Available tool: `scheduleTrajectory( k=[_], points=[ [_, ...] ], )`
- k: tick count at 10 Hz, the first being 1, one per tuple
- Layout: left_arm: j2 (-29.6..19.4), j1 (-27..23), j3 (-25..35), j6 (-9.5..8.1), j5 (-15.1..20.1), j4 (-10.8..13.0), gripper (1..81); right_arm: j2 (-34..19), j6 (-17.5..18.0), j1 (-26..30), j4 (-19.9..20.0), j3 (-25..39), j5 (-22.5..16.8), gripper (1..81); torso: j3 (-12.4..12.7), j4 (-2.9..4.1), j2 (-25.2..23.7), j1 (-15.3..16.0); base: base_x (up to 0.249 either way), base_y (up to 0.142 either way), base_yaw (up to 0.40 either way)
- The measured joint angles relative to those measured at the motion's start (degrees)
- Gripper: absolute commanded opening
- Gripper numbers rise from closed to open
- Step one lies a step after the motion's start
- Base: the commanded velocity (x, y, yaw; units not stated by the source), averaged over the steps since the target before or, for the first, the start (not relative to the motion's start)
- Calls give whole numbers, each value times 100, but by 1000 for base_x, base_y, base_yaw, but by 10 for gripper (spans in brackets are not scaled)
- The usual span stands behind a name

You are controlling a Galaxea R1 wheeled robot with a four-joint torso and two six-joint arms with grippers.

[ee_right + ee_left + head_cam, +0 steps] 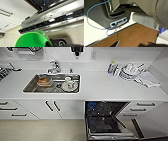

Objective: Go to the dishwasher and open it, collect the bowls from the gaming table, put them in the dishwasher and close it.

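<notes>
Head view looks down on a white kitchen worktop (pixel 100 84) with a rectangular steel sink basin (pixel 31 87) set into it; an orange-brown dish (pixel 44 81) and a white cup on a white plate (pixel 69 84) lie in the basin, and a chrome tap (pixel 54 67) stands behind it. Farther along the worktop sits a pile of white plates and cups (pixel 127 70) beside a folded white cloth (pixel 149 79). Below the worktop, past the white cabinet doors with dark bar handles (pixel 51 106), the built-in stainless-steel dishwasher (pixel 107 119) stands open, its door folded down flat toward the beige floor (pixel 40 130) and its dark racks exposed, with something blue at the back of the upper rack.

From the right wrist, a bright green round plastic bowl (pixel 33 39) sits right at the right tool, large and close, its open mouth facing outward. The tool's fingers are holding it. Just beyond the bowl runs the top edge of the lowered dishwasher door, a dark control strip between brushed steel bands, with the dark interior behind that.

From the left wrist, the left tool (pixel 132 45) shows two dark fingertips (pixel 115 44) spread apart with nothing between them, over a brown wood-grain surface (pixel 134 33). A thin blue cable (pixel 91 8) loops across the robot's grey body nearby.
</notes>
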Motion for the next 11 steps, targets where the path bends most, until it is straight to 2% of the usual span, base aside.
scheduleTrajectory(
  k=[2, 4, 6, 8, 11],
  points=[
    [265, 212, -551, 0, -246, 68, 811, 199, 6, 586, 210, -17, -256, 10, 0, 0, 0, 0, 0, 0, 0],
    [690, 546, -986, 0, -393, 94, 811, 612, 9, 1128, 452, -234, -514, 10, 0, 0, 0, 0, 0, 0, 0],
    [946, 617, -1620, 0, -478, 102, 811, 855, 9, 1474, 662, -581, -816, 10, 0, 0, 0, 0, 0, 0, 0],
    [1309, 680, -2205, 9, -519, 155, 811, 1128, 9, 2109, 872, -1215, -1133, 10, 0, 0, 0, 0, 0, 0, 0],
    [1726, 1182, -2588, 108, -571, 212, 811, 1486, 56, 2411, 1009, -1742, -1345, 10, 0, 0, 0, 2, 0, 0, 0]
  ],
)
